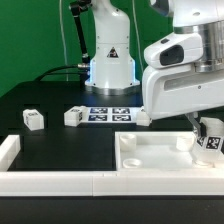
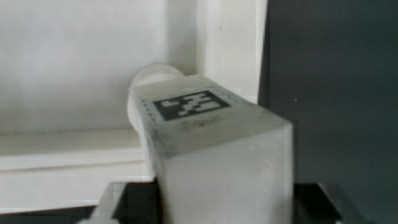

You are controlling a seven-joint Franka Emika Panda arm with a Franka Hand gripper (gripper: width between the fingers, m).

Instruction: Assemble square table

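The square table top (image 1: 160, 156) is a white slab with raised rims, lying at the exterior view's lower right; it also shows in the wrist view (image 2: 71, 90). My gripper (image 1: 207, 128) is shut on a white tagged leg (image 1: 210, 142) and holds it over the slab's corner at the exterior view's right. In the wrist view the leg (image 2: 205, 135) fills the middle between my gripper's (image 2: 222, 196) dark fingers (image 2: 128, 200), its rounded end (image 2: 157, 75) pointing at the slab. I cannot tell whether it touches. Three loose legs lie on the black table (image 1: 33, 119), (image 1: 74, 116), (image 1: 140, 116).
The marker board (image 1: 108, 113) lies behind the slab, in front of the robot base (image 1: 108, 60). A long white L-shaped rail (image 1: 60, 181) runs along the front edge and turns up at the exterior view's left. The arm's white wrist (image 1: 185, 85) hangs over the slab.
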